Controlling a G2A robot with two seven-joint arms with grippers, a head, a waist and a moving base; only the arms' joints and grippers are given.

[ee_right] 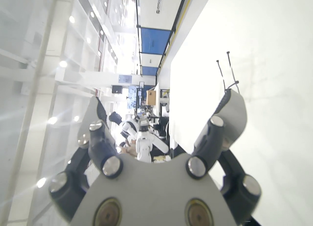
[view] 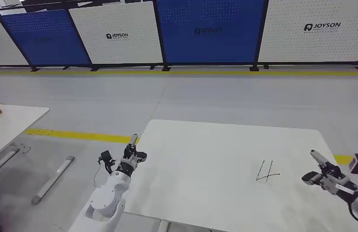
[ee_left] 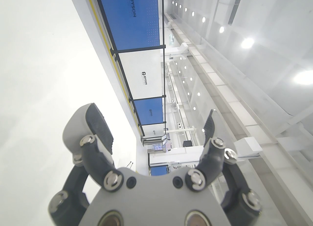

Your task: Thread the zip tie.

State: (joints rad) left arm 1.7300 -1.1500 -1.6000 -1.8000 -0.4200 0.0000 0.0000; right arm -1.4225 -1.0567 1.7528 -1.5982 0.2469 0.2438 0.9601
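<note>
Status: approach step, nothing grasped.
- Thin black plastic zip ties (view: 267,171) lie crossed in loose cluster on white rectangular table (view: 213,156), toward right edge, nearer front edge than far one.
- My right hand (view: 311,166): released, fingers spread, empty; at right edge, near ties, not touching.
- My left hand (ee_left: 154,119): released, empty; at left edge, well apart from ties.

Judgement: next move calls for right hand to single out one tie and pinch it off flat surface. Crossed neighbours may drag along. Left hand must then come across to take other end for threading.
</note>
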